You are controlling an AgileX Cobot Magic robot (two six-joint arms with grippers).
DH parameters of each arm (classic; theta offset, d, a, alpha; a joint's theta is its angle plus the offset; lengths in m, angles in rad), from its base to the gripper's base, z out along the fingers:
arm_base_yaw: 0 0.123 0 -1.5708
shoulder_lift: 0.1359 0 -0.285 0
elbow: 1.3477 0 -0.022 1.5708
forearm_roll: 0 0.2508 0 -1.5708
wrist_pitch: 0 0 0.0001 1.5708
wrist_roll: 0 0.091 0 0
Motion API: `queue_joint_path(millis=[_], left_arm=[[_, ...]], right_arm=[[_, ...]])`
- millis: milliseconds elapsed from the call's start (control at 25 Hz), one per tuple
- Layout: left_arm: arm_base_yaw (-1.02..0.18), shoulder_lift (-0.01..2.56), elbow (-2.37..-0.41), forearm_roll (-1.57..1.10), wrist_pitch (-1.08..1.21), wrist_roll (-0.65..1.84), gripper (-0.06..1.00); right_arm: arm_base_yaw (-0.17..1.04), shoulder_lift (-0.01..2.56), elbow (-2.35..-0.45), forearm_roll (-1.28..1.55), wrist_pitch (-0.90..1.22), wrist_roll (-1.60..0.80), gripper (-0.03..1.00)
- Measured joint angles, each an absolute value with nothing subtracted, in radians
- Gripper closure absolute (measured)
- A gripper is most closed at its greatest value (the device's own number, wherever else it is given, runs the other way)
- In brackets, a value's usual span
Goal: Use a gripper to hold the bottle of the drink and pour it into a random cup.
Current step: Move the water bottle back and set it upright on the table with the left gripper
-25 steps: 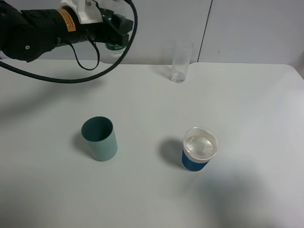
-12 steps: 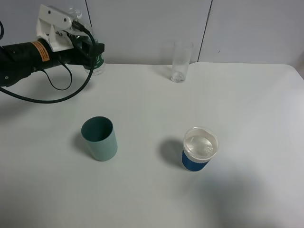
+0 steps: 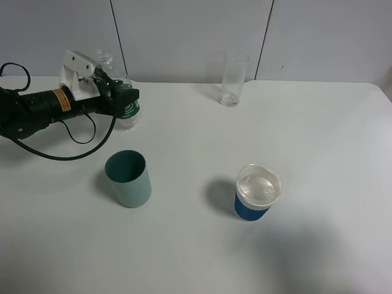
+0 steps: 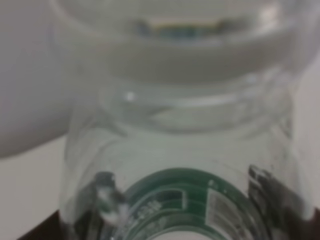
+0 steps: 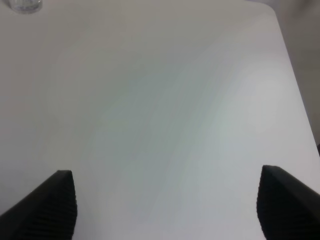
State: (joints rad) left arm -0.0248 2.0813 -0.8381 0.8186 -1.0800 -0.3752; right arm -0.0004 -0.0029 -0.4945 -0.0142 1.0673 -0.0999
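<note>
The clear bottle (image 3: 127, 110) with a green label is held tilted at the back left of the table, uncapped. My left gripper (image 3: 117, 95) reaches in from the left and is shut around its body. The bottle fills the left wrist view (image 4: 180, 150), blurred and very close. The blue cup (image 3: 257, 197) with a white rim stands right of centre near the front and holds clear liquid. It is far from the bottle. My right gripper (image 5: 167, 210) is open and empty over bare table. It is out of the exterior view.
A taller pale teal cup (image 3: 127, 179) stands in front of the bottle, left of centre. A tall clear glass (image 3: 233, 79) stands at the back centre near the wall; its base shows in the right wrist view (image 5: 22, 5). The table (image 3: 318, 135) is white.
My left arm has come down from high at the back left, carrying the bottle. The bottle is still tilted in my gripper. The cups and the glass have not moved.
</note>
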Motion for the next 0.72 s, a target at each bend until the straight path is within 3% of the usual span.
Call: queue_joint_path(millis=[400,720], left_arm=[[-0.019,2.105,-0.838,0.837,-1.016,-0.144,0.40],[-0.019,2.105,-0.838,0.851,-1.013,-0.124,0.40]], right_arm=[[0.000,-0.003,-0.494,-0.014,1.067,-0.100,0.23],[0.000,-0.003,-0.494,-0.014,1.067,-0.100,0.23]])
